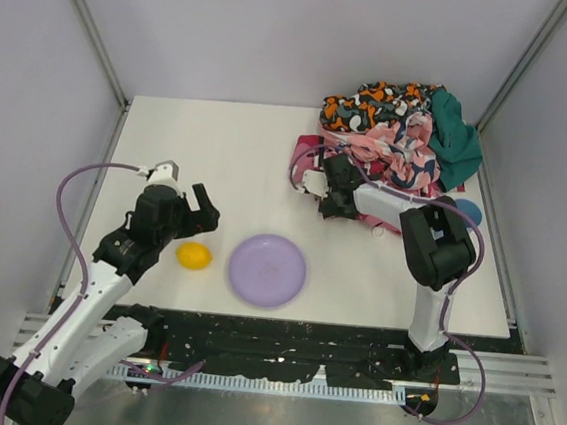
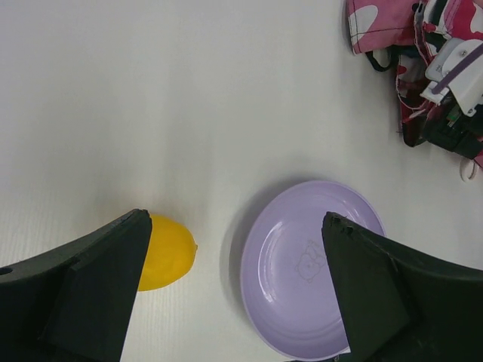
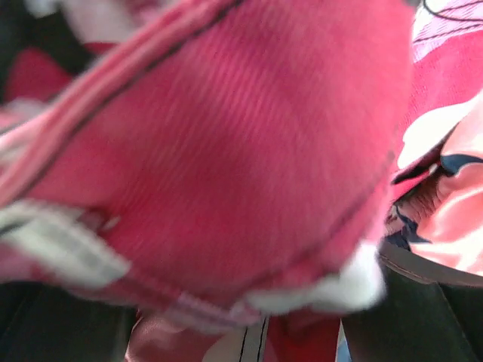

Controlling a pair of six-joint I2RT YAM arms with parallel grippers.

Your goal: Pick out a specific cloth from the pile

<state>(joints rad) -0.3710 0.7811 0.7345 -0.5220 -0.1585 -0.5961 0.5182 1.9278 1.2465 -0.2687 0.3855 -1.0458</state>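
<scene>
One full pile, overhead view only

Beside the lilac plate lies a yellow fruit; beyond the plate, the pile shows pink-white camouflage, orange-and-dark print and dark teal.

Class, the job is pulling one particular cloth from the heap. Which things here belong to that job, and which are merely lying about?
Job: pile; pink-white camouflage in it, probably the cloth; right end effector at the pile's near edge.
Lying about: yellow fruit; purple plate.
</scene>
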